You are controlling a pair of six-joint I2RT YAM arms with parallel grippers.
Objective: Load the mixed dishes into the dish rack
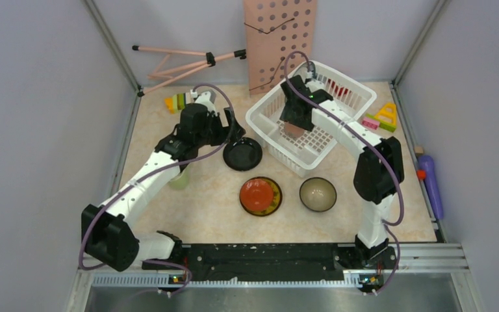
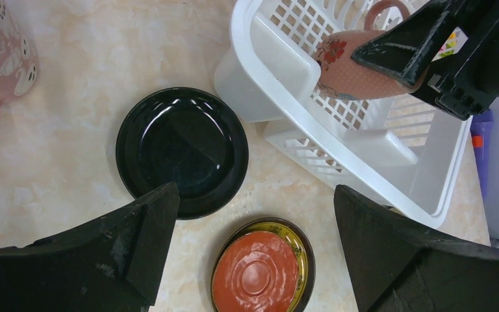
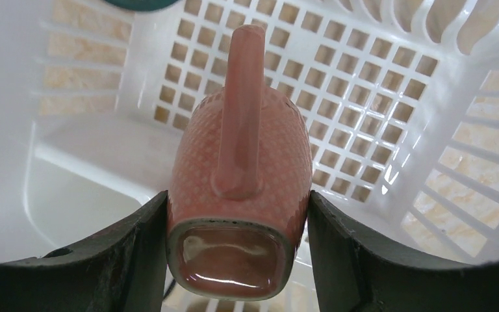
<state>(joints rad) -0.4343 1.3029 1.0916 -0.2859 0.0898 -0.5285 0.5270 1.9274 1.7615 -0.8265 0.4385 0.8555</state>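
The white dish rack stands at the back right. My right gripper is inside it, shut on a pinkish cup held on its side just above the grid floor, handle up. The left wrist view shows that cup too. My left gripper is open and empty, hovering over a black plate. A red small plate lies on a yellowish one. A grey-brown bowl sits beside them. A light green mug stands under the left arm. A second pinkish cup shows at left.
Something red shows through the slots at the rack's far end. Toy blocks lie at the back left and right of the rack. A pink perforated board and a folded tripod are at the back. A purple object lies at the right edge.
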